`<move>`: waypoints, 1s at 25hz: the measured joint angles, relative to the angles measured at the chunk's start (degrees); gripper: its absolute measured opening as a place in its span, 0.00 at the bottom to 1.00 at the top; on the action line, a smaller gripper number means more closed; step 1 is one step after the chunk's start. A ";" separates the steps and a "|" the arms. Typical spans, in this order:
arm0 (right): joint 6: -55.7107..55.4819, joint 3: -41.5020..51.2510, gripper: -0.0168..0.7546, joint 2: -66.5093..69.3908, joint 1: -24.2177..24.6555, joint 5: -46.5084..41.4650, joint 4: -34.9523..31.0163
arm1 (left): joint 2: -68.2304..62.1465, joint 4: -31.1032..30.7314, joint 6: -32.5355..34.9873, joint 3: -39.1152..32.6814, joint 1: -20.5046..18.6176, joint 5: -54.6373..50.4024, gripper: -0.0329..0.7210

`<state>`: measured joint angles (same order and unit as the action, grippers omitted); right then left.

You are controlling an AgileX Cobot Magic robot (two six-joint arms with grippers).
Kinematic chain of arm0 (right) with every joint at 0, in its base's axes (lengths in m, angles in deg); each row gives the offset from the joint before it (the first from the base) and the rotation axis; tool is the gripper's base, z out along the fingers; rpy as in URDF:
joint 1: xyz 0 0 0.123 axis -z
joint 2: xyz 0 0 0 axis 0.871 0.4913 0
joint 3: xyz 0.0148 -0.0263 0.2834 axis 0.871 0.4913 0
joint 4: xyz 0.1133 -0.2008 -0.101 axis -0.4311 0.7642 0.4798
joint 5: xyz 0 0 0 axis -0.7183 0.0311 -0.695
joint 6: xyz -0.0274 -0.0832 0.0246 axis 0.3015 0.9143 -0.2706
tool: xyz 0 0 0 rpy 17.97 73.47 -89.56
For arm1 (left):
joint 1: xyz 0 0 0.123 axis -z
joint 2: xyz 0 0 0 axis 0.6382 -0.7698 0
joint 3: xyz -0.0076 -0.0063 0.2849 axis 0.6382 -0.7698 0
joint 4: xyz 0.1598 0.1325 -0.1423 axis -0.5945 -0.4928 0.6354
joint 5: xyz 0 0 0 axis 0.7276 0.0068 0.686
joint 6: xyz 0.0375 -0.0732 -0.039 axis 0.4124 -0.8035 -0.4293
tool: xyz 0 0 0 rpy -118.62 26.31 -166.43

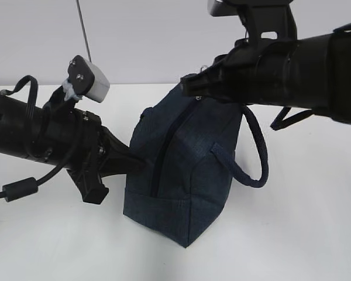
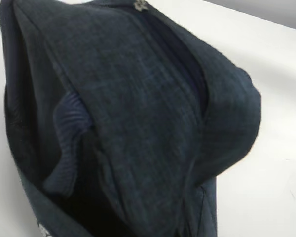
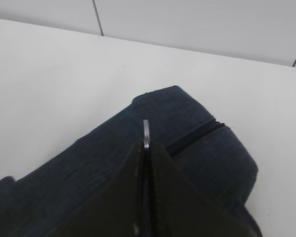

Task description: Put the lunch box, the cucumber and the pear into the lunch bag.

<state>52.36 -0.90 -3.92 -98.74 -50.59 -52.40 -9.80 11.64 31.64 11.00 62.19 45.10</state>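
Note:
The navy lunch bag stands in the middle of the white table, its loop handle hanging on the right. It fills the left wrist view. My right gripper is shut on the metal zipper pull at the bag's top end; in the exterior view it sits at the bag's top. My left gripper presses into the bag's left side, its fingers buried in bunched fabric. The zipper line runs down the bag's near end. The lunch box, cucumber and pear are out of view.
White table all around the bag, with a pale wall behind. My left arm's cable hangs low at the left. A second handle lies folded against the bag.

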 joint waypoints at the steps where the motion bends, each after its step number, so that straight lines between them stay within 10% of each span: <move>1: 0.12 0.00 0.03 0.23 1.65 -1.01 -0.11 | 0.00 0.00 0.00 0.00 0.00 -0.16 0.03; 14: 0.61 -5.97 0.03 10.72 18.97 -17.89 0.27 | 0.00 -0.17 0.00 0.00 0.00 -0.66 0.03; 25: 1.69 -14.46 0.03 26.83 21.27 -18.96 0.63 | 0.00 -0.19 -0.17 0.00 0.00 0.11 0.03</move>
<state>54.04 -15.36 22.91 -77.47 -69.55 -51.77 -9.80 11.44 31.47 11.00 62.19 45.21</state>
